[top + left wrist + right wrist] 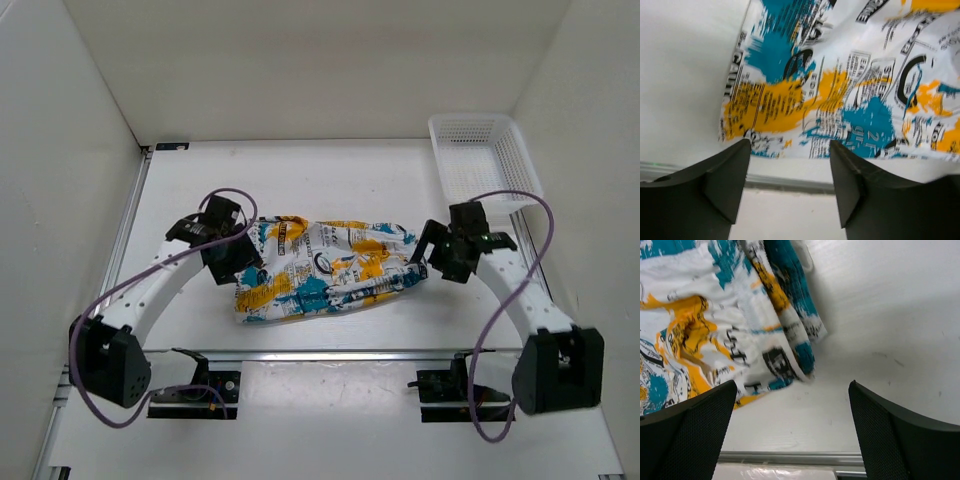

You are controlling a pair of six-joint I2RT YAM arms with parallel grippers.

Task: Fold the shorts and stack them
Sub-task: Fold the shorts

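Top external view: one pair of soft white fabric shorts printed with teal, yellow and black patches point(325, 270) is seen lying as a long, rumpled band on the white table point(330, 180), near its front edge and between the two arms. The left gripper point(238, 262) is held at the band's left end, the right gripper point(428, 248) just beside its right end. In both wrist views the fingers are seen spread apart with nothing between them, and the cloth edge lies just beyond the tips.

Overlapping layers are shown at the right end, so a lengthwise fold is judged possible, though it cannot be confirmed. A compact fold is judged not yet made, and no stack is visible, so most of the task is taken to be left.

Counted: one pair of shorts, two grippers, one white plastic mesh basket point(482, 160) at the far right, well apart from the cloth.
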